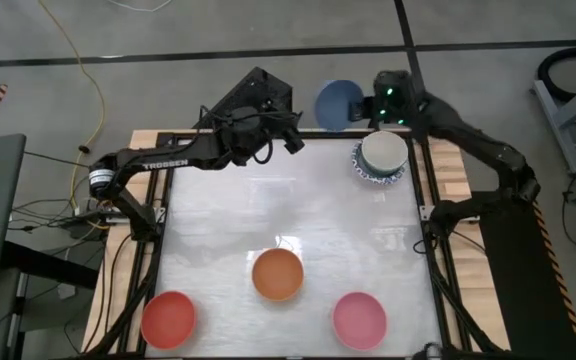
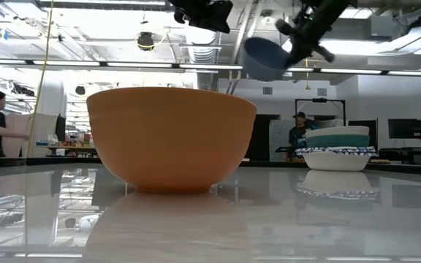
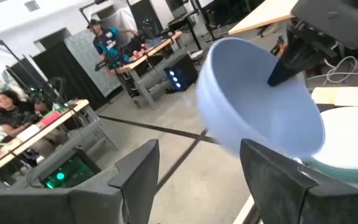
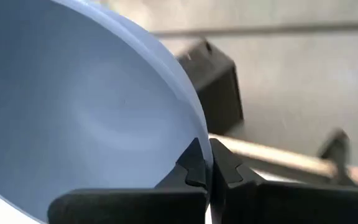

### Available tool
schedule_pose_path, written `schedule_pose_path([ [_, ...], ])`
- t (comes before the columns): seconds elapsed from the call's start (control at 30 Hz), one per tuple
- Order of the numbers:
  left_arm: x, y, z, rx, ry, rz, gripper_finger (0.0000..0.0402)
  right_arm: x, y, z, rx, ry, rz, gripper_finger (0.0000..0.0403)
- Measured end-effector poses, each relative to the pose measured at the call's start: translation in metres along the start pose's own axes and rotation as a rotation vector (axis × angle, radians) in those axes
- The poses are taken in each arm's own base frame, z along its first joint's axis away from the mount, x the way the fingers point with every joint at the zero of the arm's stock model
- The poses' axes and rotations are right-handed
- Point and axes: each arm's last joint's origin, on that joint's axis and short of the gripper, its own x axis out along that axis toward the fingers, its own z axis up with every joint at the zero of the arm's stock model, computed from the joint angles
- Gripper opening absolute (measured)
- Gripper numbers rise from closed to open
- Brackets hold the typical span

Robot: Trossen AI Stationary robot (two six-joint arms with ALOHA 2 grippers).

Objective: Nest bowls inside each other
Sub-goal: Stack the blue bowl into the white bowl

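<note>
Beyond the table's point(image 1: 218, 250) far edge, the right gripper point(image 4: 209, 167) pinched the plain blue bowl's point(image 1: 336, 103) rim aloft; the left gripper point(image 3: 197, 168) stood spread beside it.

Both arms matte black, boxy links with rounded joints. Left arm point(image 1: 183, 155) has white "TROSSEN" lettering on its long link and a silver banded collar at the base joint, 9 o'clock end. Black cables loop off its wrist block. Right arm point(image 1: 473, 145) has green LEDs lit on its wrist housing at the 12 o'clock end. Left gripper point(image 3: 197, 180) fingers are flat dark wedges; right gripper point(image 4: 207, 168) fingers are angular, black, pointed tips.
</note>
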Motion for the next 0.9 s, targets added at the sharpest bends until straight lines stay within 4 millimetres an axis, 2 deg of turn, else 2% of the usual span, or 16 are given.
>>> schedule_pose_path([
  [0.2,-0.017,0.015,0.008,-0.067,0.027,-0.052,0.0216,-0.006,-0.057,0.011,0.151,0.187,-0.087,0.0007],
  [0.37,-0.030,0.024,0.009,-0.149,0.073,-0.121,0.0216,-0.012,-0.094,0.004,0.233,0.314,-0.233,0.0007],
  [0.6,-0.042,0.030,0.010,-0.242,0.123,-0.190,0.0216,-0.005,-0.098,-0.007,0.341,0.368,-0.218,0.0007],
  [0.77,-0.049,0.029,0.006,-0.270,0.186,-0.208,0.0216,0.003,-0.084,-0.024,0.454,0.333,-0.281,0.0007],
  [0.9,-0.052,0.027,0.006,-0.276,0.208,-0.227,0.0216,0.003,-0.072,-0.044,0.519,0.322,-0.303,0.0007],
])
